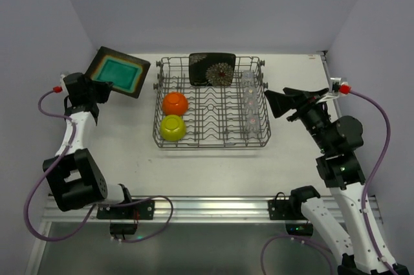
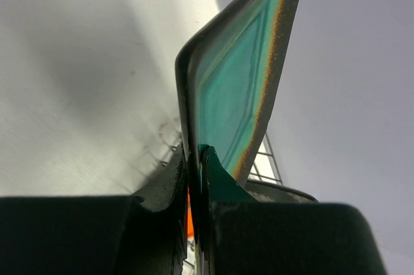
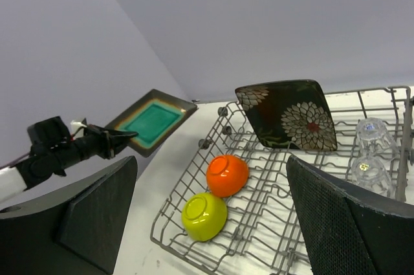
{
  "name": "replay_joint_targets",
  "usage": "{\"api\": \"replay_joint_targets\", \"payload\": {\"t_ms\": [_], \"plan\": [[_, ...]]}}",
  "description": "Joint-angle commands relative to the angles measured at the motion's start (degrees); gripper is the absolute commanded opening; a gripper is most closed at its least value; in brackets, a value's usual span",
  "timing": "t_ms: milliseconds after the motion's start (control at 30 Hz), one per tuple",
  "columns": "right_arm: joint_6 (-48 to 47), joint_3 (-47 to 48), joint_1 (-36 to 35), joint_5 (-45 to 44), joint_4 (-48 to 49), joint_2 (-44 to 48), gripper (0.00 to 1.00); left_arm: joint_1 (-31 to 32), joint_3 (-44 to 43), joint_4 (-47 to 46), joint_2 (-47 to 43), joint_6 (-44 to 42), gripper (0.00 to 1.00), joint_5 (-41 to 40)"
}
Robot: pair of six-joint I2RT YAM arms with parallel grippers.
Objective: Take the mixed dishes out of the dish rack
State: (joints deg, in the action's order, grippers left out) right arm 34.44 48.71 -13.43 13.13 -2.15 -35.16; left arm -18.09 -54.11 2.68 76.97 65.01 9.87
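top view, left pincer [image 1: 102, 87]: clenched on the near edge of the teal-centred plate [image 1: 119, 73], upper left of the frame
top view, teal-centred plate: held tilted above the tabletop [image 1: 129, 152], left of the dish rack [image 1: 210, 146] and apart from it
top view, dish rack: middle of the frame, standing on the tabletop
top view, flowered plate [image 1: 212, 69]: on edge at the rack's far side, upper middle
top view, bowls: orange bowl [image 1: 174, 103] and yellow-green bowl [image 1: 173, 128] upside down in the rack's left part, the orange one farther back
top view, clear glasses [image 1: 249, 103]: in a row down the rack's right side
top view, right pincer [image 1: 278, 97]: released, jaws wide, right of the rack, touching nothing
left wrist view: teal-centred plate seen edge-on, rising from lower middle to the top, pinched between both fingers
right wrist view: fingers spread at lower left and lower right, nothing gripped; rack below, flowered plate upper middle, both bowls lower middle, glasses at right, teal-centred plate at left
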Motion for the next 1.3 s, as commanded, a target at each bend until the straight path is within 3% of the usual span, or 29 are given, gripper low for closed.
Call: {"api": "replay_joint_targets", "payload": {"t_ms": [0, 500, 767, 967, 1267], "plan": [[0.0, -1.0, 0.2, 2.6, 1.7, 1.0, 0.99, -2.9, -4.6, -10.9, 0.8, -0.2, 0.00, 1.5], [-0.9, -1.9, 0.2, 2.3, 1.7, 2.7, 0.99, -4.5, 4.3, -17.8, 9.5, 0.5, 0.00, -1.7], [-1.2, -2.0, 0.2, 1.9, 1.7, 3.2, 0.99, -4.9, 4.4, -15.1, 12.2, -1.5, 0.00, -1.9], [-1.2, -2.2, 0.2, 1.9, 1.8, 3.2, 0.99, -4.9, 7.3, -15.8, 13.2, -0.9, 0.14, -1.4], [-0.9, -2.7, 0.2, 2.3, 3.6, 2.8, 0.99, -4.9, 12.2, -18.2, 14.6, 2.3, 0.18, -2.6]]}}
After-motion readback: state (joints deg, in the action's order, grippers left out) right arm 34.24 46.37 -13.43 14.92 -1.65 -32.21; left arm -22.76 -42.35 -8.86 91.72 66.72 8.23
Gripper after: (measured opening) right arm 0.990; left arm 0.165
